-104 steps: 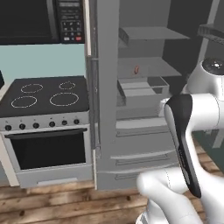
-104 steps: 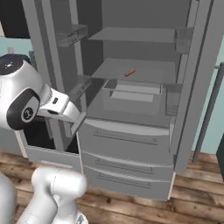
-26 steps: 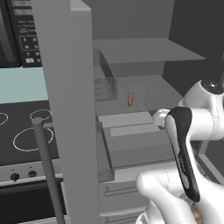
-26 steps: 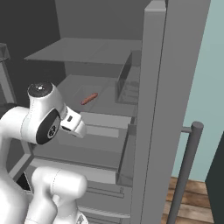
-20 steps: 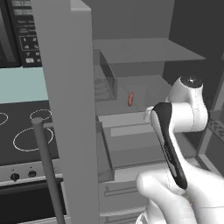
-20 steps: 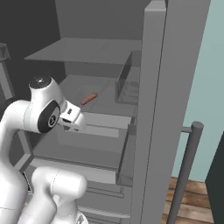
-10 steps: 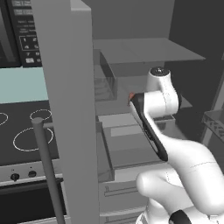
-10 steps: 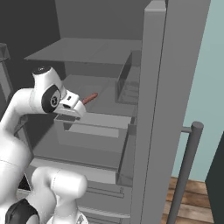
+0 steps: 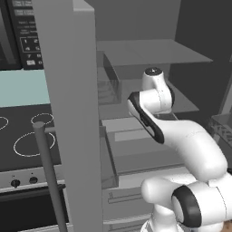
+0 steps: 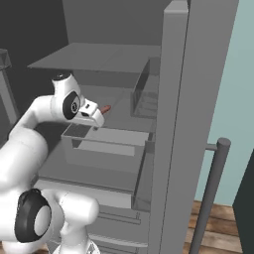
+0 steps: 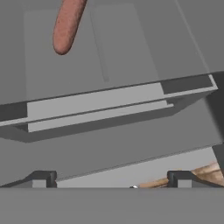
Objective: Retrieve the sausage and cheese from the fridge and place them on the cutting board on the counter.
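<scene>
Inside fridge (image 10: pixel 173 99), on grey shelf (image 11: pixel 131 39): sausage (image 11: pixel 66 24), lying flat, apparently ungrasped; tool (image 11: pixel 111 178) spread wide, empty, aimed for pickup

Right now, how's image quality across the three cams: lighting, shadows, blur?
Left base view: flat rendered light, dim grey fridge interior, no glare. Right base view: same flat shading, small reddish-brown sausage sharp beside the open gripper. Hand view: soft and low-detail, sausage cut off by the frame edge.
</scene>
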Controlling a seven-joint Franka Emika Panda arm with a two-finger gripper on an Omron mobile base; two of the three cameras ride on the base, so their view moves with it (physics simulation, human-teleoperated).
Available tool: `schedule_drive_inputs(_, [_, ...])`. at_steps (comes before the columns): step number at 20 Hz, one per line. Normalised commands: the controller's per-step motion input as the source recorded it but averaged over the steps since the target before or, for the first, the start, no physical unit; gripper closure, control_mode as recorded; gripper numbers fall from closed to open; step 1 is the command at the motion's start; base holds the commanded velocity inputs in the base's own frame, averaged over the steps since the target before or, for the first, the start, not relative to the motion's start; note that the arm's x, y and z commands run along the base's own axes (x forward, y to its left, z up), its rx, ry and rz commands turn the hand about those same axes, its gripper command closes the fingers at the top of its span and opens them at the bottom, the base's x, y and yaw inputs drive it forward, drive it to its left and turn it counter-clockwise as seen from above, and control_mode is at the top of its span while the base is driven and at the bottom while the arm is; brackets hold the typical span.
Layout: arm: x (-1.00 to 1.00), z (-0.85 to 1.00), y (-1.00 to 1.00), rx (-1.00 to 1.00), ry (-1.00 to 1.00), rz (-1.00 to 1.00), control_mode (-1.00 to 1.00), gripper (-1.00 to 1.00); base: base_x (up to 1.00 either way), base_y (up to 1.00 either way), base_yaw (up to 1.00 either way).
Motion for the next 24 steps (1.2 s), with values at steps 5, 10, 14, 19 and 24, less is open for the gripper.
schedule_drive_inputs(5, [0.47, -0.09, 0.00, 0.00, 0.01, 0.00, -1.00, -1.00, 0.00, 0.00, 0.00])
schedule_drive_inputs(10, [0.42, -0.17, 0.00, 0.00, 0.00, 0.00, -1.00, -1.00, 0.00, 0.00, 0.00])
schedule_drive_inputs(14, [0.41, -0.26, 0.00, 0.00, 0.00, 0.00, -1.00, -1.00, 0.00, 0.00, 0.00])
schedule_drive_inputs(19, [0.41, -0.19, 0.00, 0.00, 0.00, 0.00, -1.00, -1.00, 0.00, 0.00, 0.00])
schedule_drive_inputs(24, [0.37, -0.05, 0.09, 0.00, 0.00, 0.00, -1.00, -1.00, 0.00, 0.00, 0.00])
